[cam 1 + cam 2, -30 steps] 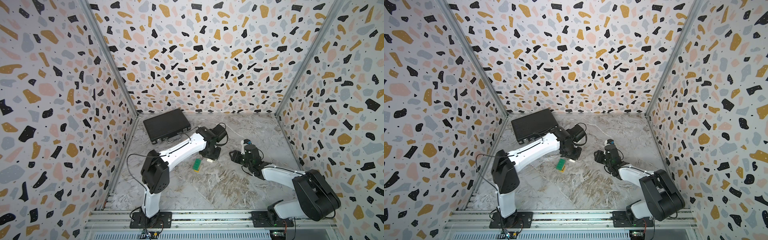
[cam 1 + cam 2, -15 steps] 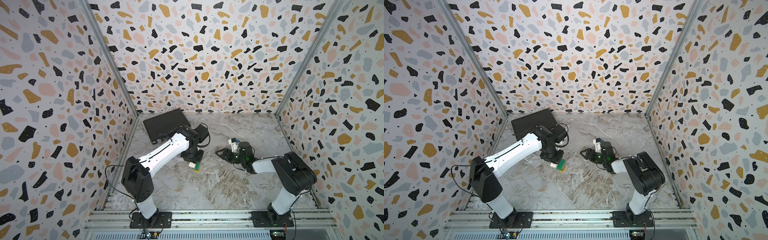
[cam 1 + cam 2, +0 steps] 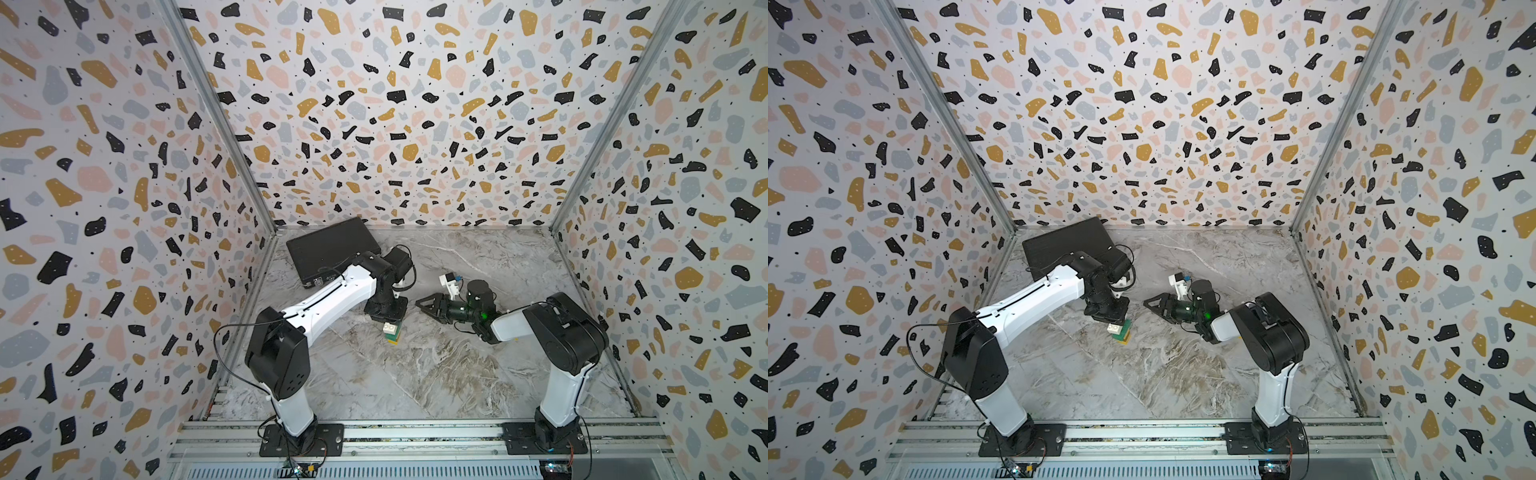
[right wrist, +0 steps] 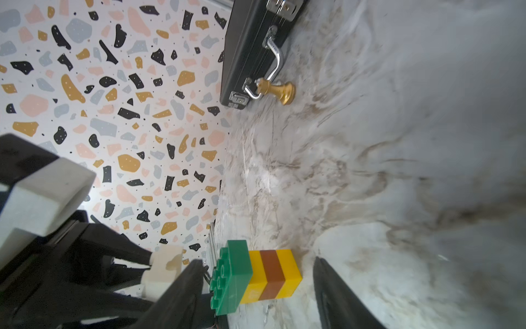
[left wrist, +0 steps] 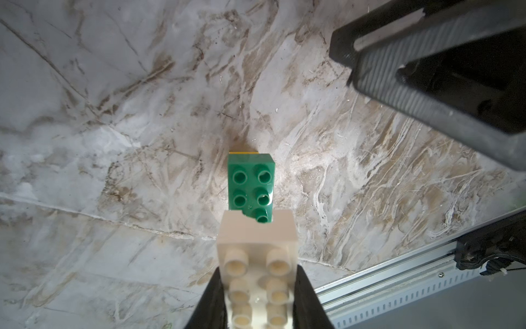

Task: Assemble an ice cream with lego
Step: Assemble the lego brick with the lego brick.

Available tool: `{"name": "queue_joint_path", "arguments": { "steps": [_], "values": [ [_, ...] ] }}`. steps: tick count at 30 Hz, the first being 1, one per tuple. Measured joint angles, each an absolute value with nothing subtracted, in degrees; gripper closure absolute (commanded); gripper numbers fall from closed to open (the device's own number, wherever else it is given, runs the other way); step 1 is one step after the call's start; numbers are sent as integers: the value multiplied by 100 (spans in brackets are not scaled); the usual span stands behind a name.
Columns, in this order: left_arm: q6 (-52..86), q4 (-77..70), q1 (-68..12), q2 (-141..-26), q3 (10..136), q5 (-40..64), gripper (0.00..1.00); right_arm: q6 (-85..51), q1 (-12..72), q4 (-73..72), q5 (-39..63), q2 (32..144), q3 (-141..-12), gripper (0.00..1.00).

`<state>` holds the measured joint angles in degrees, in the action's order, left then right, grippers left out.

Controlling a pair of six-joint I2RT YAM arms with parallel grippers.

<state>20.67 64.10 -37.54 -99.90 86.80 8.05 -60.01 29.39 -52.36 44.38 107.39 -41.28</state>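
Note:
A lego stack stands on the marble floor: a green brick on a yellow-brown-yellow stick. It also shows as the green brick in both top views and from above. My left gripper is shut on a white brick, held a little above the green studs and off to one end. The white brick does not touch the green one. My right gripper is open, level with the stack, still to the right and clear of it. The finished ice cream is not in view.
A black briefcase lies at the back left, its chrome handle toward the stack. A small brass knob-like piece lies on the floor by that handle. Terrazzo walls close in three sides. The metal rail runs along the front.
My left gripper carried the white brick forward and left to above the green brick, and is still moving. My right gripper moved left toward the stack, and its jaws stand wider.

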Motion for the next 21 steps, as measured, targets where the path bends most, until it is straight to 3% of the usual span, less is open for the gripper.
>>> {"name": "queue_joint_path", "arguments": {
  "steps": [6,10,21],
  "values": [
    [1750,6230,-3750,-10090,8576,781,100,-5474,3199,-4296,4410,10565,-4303,37],
    [1573,6176,-3750,-10143,8576,735,100,-5109,3336,-3745,4355,10479,-4534,33],
    [1409,6211,-3750,-10280,8576,633,100,-5096,3395,-3826,4394,10471,-4571,22]
  ]
}}
